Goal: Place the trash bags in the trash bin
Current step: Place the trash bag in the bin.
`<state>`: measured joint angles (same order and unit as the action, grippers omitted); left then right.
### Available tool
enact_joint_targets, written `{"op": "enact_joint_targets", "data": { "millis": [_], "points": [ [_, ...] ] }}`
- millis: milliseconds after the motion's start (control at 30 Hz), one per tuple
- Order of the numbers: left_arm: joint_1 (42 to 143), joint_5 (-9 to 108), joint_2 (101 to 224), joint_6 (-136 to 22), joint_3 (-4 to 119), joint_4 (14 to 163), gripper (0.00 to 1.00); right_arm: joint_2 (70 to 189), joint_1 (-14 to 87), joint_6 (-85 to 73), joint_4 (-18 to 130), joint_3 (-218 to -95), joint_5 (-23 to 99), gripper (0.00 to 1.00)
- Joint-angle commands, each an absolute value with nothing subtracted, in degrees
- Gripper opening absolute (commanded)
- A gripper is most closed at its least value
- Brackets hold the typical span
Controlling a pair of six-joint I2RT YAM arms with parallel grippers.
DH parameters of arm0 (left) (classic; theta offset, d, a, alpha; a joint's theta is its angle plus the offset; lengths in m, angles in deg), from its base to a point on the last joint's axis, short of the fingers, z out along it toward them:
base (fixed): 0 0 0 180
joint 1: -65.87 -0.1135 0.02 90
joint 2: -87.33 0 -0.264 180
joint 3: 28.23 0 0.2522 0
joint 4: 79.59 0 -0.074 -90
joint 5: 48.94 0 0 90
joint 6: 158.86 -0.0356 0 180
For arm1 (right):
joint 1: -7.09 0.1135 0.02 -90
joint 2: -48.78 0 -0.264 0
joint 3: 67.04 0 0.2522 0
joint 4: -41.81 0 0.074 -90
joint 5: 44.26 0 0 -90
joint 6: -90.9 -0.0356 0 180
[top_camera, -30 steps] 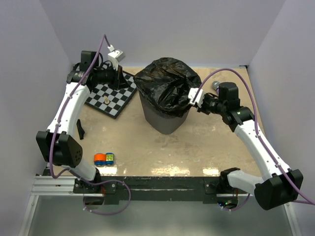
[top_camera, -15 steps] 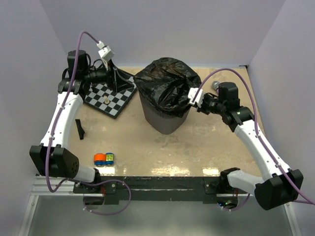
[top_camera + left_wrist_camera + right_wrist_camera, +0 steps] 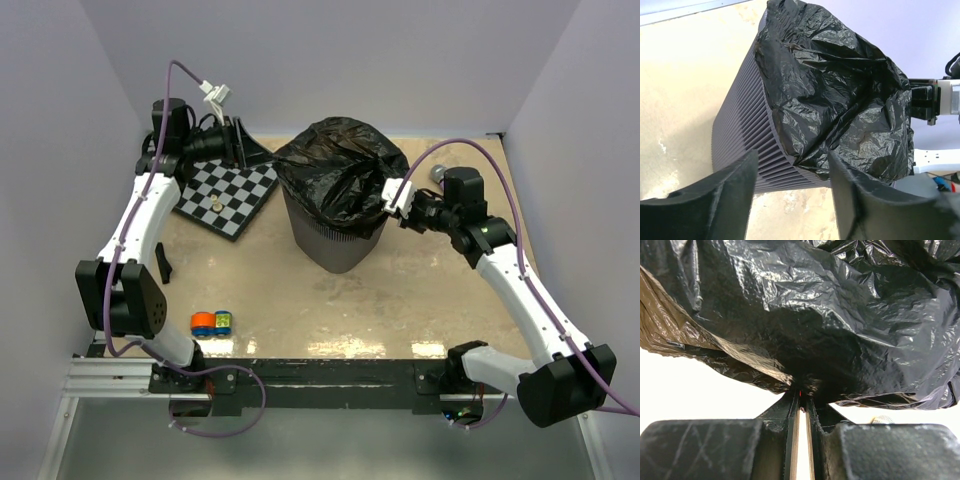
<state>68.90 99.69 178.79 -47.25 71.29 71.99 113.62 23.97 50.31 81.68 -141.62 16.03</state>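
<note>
Beige tabletop (image 3: 420, 300) under lavender walls (image 3: 330, 60): the trash bag (image 3: 335, 170) billows over the rim of the trash bin (image 3: 335, 248) at centre. At the bin's 3 o'clock the right gripper (image 3: 392, 197) pinches a fold of the bag's hem; at 10 o'clock the left gripper (image 3: 245, 150) hangs over the chessboard (image 3: 225, 195), jaws spread, empty. Film judged light, limp, slippery: grip a gathered hem fold, not a smooth panel.
</note>
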Motion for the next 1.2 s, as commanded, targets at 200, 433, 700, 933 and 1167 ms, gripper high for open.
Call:
{"op": "enact_joint_targets", "data": {
  "millis": [200,433,700,933,1167],
  "points": [
    [69.6,101.2,178.7,-46.0,74.0,71.5,0.43,112.1,24.2,49.2,79.7,-141.7,15.2,0.13],
    [70.4,102.2,179.1,-46.1,74.4,72.1,0.29,111.8,24.3,49.3,79.7,-141.4,15.3,0.13],
    [70.4,103.4,178.0,-48.6,75.4,70.1,0.0,110.9,24.3,49.8,80.9,-141.4,15.3,0.09],
    [69.1,100.2,176.0,-54.1,75.5,62.8,0.0,110.9,24.3,50.8,82.2,-142.3,14.6,0.08],
    [68.1,98.7,174.9,-57.3,73.8,59.1,0.0,111.1,25.1,52.4,83.8,-143.5,13.7,0.02]
  ]
}}
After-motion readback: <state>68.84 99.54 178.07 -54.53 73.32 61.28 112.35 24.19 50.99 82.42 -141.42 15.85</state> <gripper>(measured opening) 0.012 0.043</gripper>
